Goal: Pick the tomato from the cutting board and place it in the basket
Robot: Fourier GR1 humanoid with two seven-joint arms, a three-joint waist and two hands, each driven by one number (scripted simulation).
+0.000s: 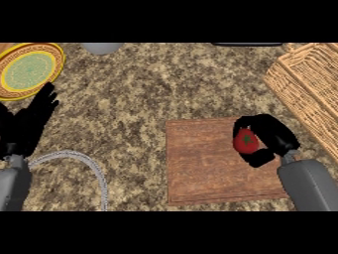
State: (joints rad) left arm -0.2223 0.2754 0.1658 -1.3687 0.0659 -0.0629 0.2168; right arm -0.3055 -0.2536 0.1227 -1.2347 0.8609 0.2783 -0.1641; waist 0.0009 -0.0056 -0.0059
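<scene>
A red tomato (pixel 245 141) with a green stem spot sits at the right edge of the brown wooden cutting board (pixel 200 168). My right hand (pixel 270 133) curls round it, fingers arching over the top and the thumb below. The wicker basket (pixel 317 94) lies to the right, running from the upper right corner down along the view's right side. My left hand (pixel 21 124) rests open at the left with its fingers pointing up, far from the board.
A yellow-rimmed plate with a green centre (pixel 24 71) lies at the upper left. A grey bowl (pixel 102 47) shows at the top edge. A grey cable (pixel 91 171) loops beside my left forearm. The speckled granite counter (pixel 142 89) spreads between them.
</scene>
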